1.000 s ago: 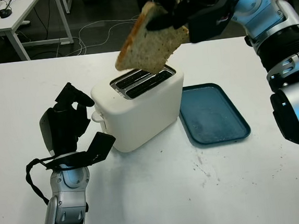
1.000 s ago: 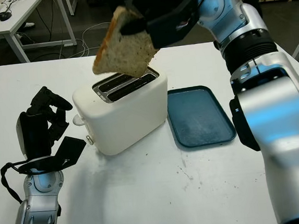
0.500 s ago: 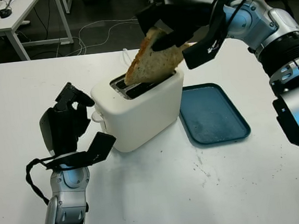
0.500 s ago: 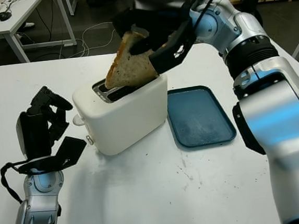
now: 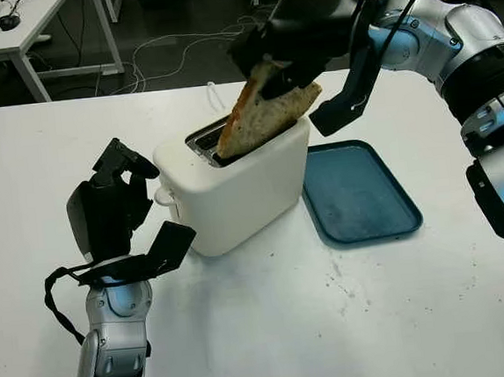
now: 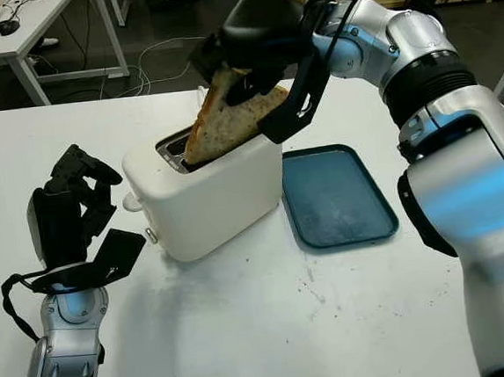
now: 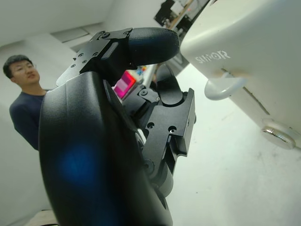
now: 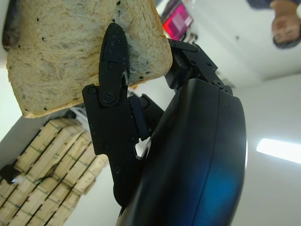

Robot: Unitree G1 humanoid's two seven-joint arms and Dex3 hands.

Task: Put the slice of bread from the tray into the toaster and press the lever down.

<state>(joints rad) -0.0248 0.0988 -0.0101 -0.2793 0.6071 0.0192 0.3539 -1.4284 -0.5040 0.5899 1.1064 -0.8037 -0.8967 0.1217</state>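
Nearest, at the left, the left hand (image 5: 113, 209) is held upright just beside the toaster's (image 5: 234, 190) left end, where the white lever (image 7: 225, 87) projects. Its fingers (image 7: 146, 44) are curled in on themselves and nothing is gripped; the hand is judged to be parked there so that the lever can be pressed once the bread is seated.

To the right of the toaster, just beside it, lies the blue tray (image 5: 358, 192), with nothing on it but faint crumbs.

Over the toaster top, the slice of bread (image 5: 263, 117) is clamped by the right hand (image 5: 288, 40), a finger (image 8: 113, 56) being pressed flat against its face in the right wrist view. The slice is held tilted, its lower corner already entered into a slot (image 5: 204, 140) at the left end while its right part lies above the toaster's right end. The tilt is judged to let one corner find the slot first; the slice has yet to be levelled and released, and the lever is not yet down.

All is borne by a white table (image 5: 336, 340), marked with small dark specks near the tray. Beyond it, another white desk (image 5: 26, 32) and loose cables (image 5: 160, 51) on a dark floor are seen, stacked boxes (image 8: 33, 188) appear behind, and a person (image 7: 23, 103) is standing in the room.
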